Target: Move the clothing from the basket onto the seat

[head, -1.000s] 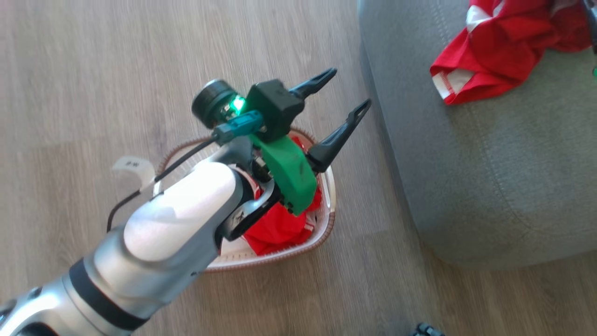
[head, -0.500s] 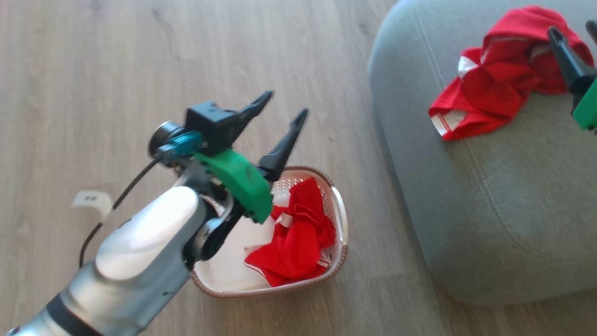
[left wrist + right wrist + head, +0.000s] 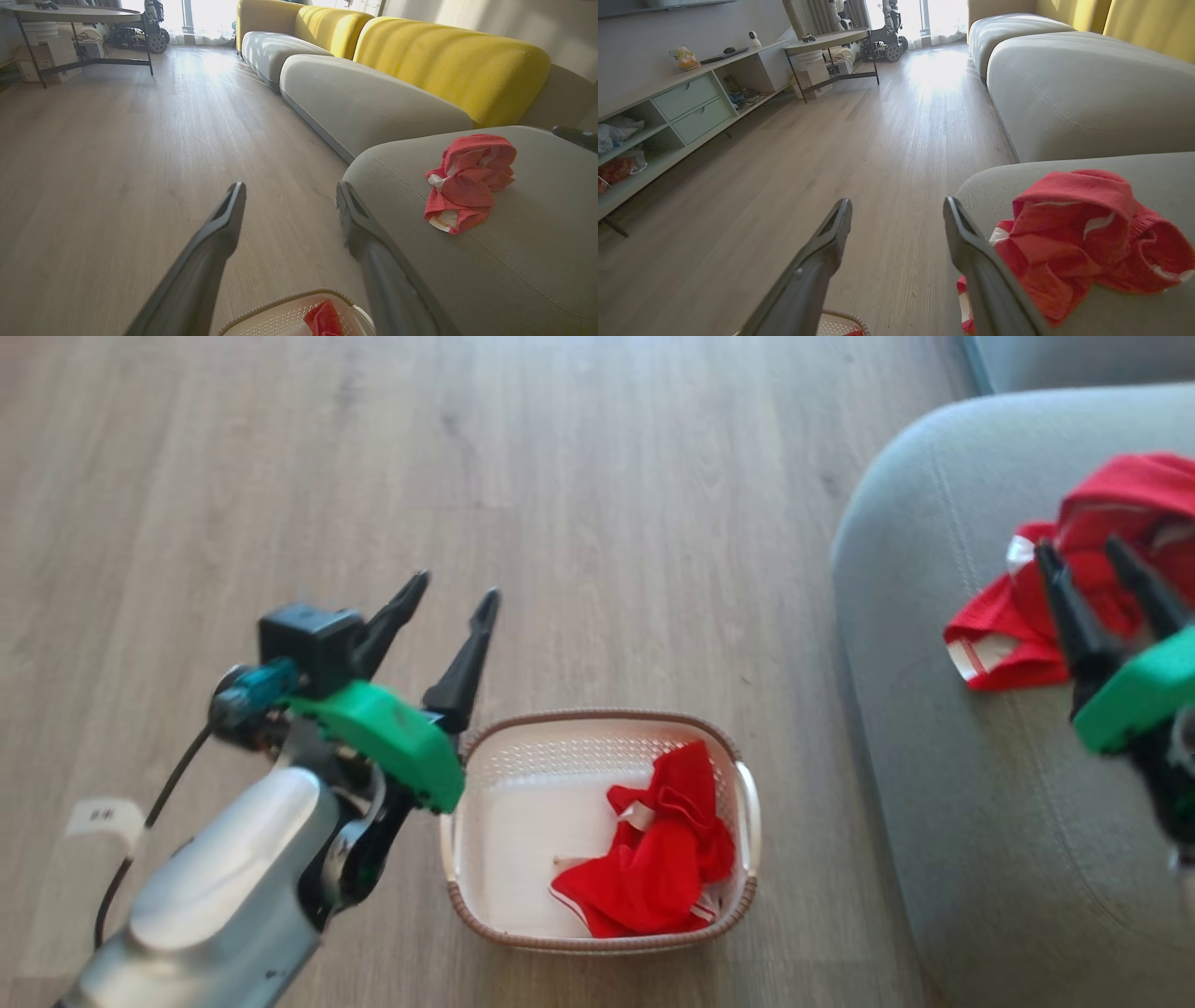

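1. The left gripper (image 3: pixel 455 588) hangs just left of the basket (image 3: pixel 597 719), fingers well apart, empty.
2. A red garment (image 3: pixel 663 868) lies crumpled in the basket's right half. Fetching the one on the seat seems the step in hand, and that needs a downward reach.
3. On the seat (image 3: pixel 934 756), the second red garment (image 3: pixel 1013 639) lies by the open, empty right gripper (image 3: pixel 1080 549).

Brightly lit by daylight from far windows (image 3: pixel 938 16), with glare on the floor (image 3: pixel 934 70), wide-angle bending at wrist-view edges and perhaps slight blur in the head view.
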